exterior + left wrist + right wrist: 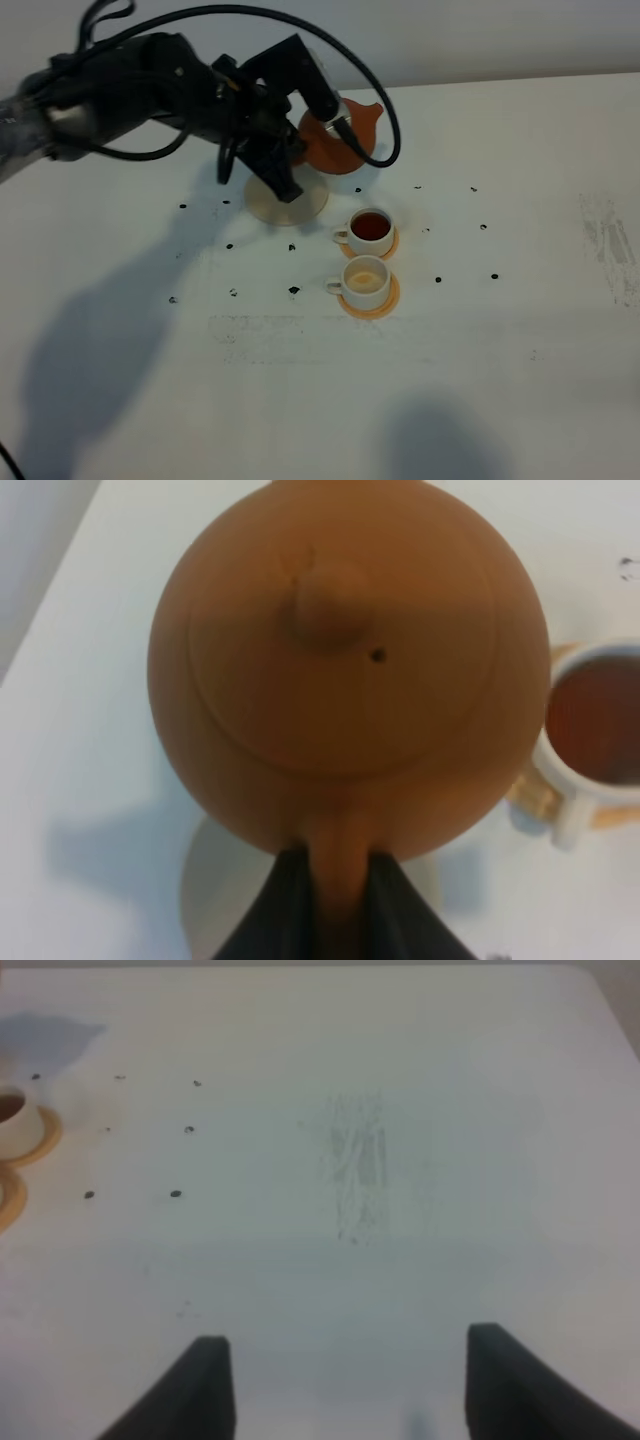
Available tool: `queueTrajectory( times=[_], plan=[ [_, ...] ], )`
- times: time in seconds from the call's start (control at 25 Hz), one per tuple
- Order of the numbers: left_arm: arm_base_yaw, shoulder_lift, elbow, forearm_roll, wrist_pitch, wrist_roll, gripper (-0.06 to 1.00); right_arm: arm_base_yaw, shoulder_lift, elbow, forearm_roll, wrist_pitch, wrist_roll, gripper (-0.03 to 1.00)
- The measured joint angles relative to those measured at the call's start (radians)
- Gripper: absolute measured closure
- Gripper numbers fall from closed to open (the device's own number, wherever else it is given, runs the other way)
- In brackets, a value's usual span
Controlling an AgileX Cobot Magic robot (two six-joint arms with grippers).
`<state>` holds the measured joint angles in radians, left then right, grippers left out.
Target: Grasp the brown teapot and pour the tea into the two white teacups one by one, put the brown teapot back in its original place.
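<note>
The brown teapot (340, 140) hangs in the air, roughly upright, just behind the beige round coaster (287, 203). My left gripper (300, 148) is shut on its loop handle; the left wrist view shows the dark fingers (285, 910) clamping the handle below the teapot (345, 660). Two white teacups stand on orange coasters: the far cup (370, 230) holds dark tea, the near cup (365, 283) a pale liquid. The far cup (595, 720) also shows beside the pot. My right gripper (350, 1390) is open over bare table, with nothing between its fingers.
Small dark specks (293, 290) dot the white table (520, 350) around the cups. A scuffed grey patch (610, 245) lies at the right. The left arm's black cable (390, 110) loops over the teapot. A cup's edge (12, 1125) and orange coasters (45, 1138) show in the right wrist view.
</note>
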<state>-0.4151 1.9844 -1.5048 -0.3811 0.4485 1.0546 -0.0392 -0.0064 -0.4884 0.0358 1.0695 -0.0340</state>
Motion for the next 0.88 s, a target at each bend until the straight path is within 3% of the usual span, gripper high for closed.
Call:
queueTrajectory(
  times=[0.48,0.88],
  plan=[
    [0.0,-0.222,0.236,-0.001,-0.043,-0.012,0.84,0.0,0.0,0.0,0.0,0.0,0.0,0.45],
    [-0.015,-0.245,0.305,0.001,-0.046,-0.024,0.84,0.0,0.0,0.0,0.0,0.0,0.0,0.45]
  ],
)
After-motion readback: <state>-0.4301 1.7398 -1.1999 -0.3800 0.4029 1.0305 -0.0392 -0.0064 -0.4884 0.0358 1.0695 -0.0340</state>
